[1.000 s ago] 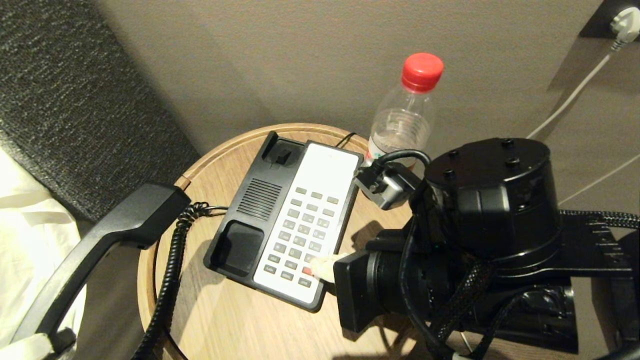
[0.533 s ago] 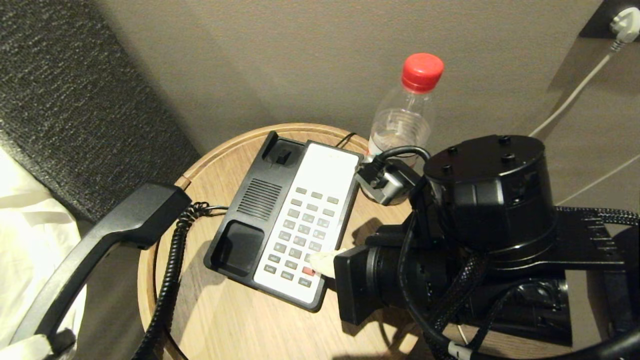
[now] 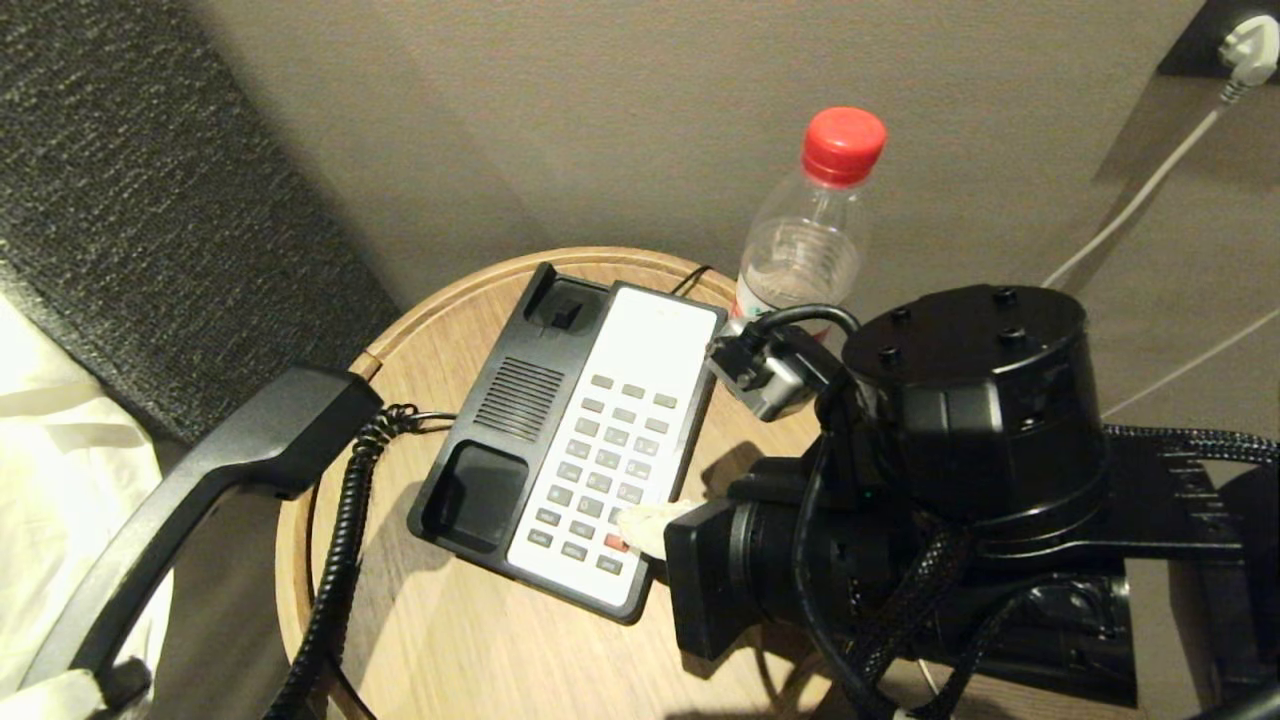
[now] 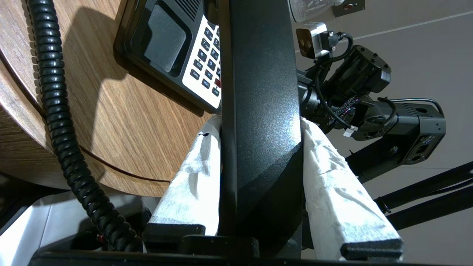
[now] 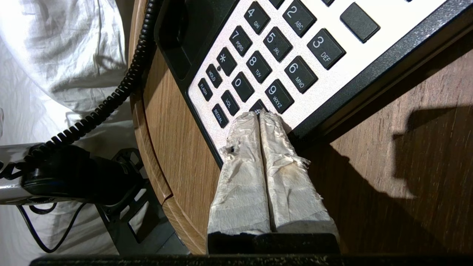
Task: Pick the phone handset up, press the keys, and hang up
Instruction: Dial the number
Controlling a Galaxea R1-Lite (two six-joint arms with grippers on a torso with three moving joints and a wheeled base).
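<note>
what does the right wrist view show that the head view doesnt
Only the right wrist view: readable key labels, and the right gripper shut, its wrapped tips on the # key of the keys.
Only the head view: the red-capped bottle, the wall plug, and the whole phone base.
Both: the empty phone cradle, the coiled cord, the round wooden table.
</note>
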